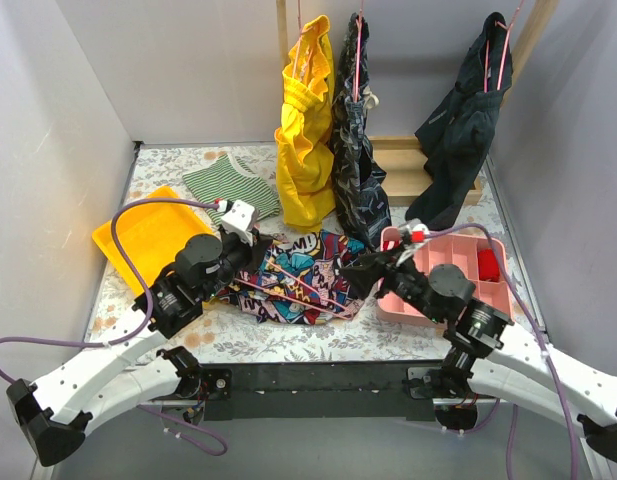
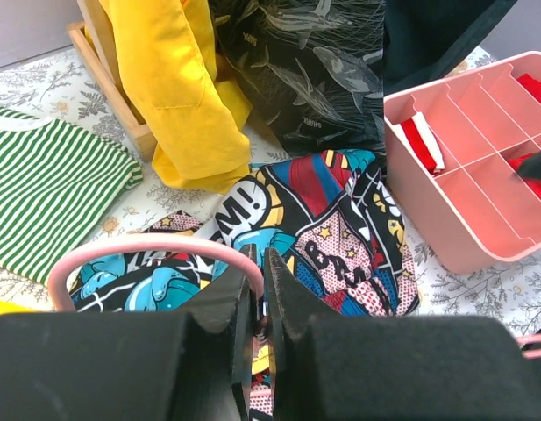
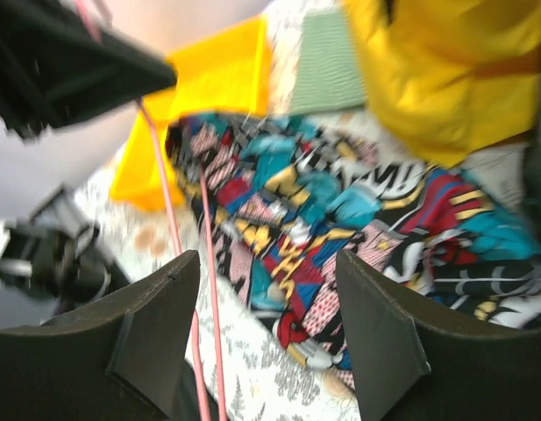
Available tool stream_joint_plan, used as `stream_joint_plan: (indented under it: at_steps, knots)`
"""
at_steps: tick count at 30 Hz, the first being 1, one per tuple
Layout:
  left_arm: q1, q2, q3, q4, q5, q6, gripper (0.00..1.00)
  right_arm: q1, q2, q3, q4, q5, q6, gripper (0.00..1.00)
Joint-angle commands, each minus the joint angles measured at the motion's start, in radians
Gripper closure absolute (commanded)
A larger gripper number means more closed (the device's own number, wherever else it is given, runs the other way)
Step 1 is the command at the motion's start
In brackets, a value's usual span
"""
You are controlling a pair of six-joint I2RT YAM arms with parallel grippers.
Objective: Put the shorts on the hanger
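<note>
The comic-print shorts (image 1: 298,275) lie spread on the table's middle, and also show in the left wrist view (image 2: 340,237) and the right wrist view (image 3: 340,210). The pink wire hanger (image 1: 288,293) is held in the air above them. My left gripper (image 1: 246,252) is shut on the hanger's hooked top (image 2: 147,250) above the shorts' left edge. My right gripper (image 1: 360,268) is open high above the shorts' right edge; the hanger's two thin pink wires (image 3: 200,289) run past its left finger (image 3: 156,324).
A pink compartment tray (image 1: 493,300) sits at the right, a yellow bin (image 1: 138,240) at the left, a green striped shirt (image 1: 223,185) behind it. Yellow (image 1: 306,140), dark patterned (image 1: 356,150) and navy (image 1: 463,120) garments hang on a wooden rack at the back.
</note>
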Motion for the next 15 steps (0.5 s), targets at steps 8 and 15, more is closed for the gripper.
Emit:
stream_joint_plan:
  at_steps: [8,15]
  knots:
    - [-0.004,-0.064,-0.022,0.047,-0.038,0.030,1.00,-0.025,-0.131,-0.179,-0.085,0.140,0.117,0.29]
    - [-0.004,-0.102,-0.039,0.073,0.002,0.049,1.00,-0.023,0.193,-0.120,0.029,-0.050,0.025,0.29]
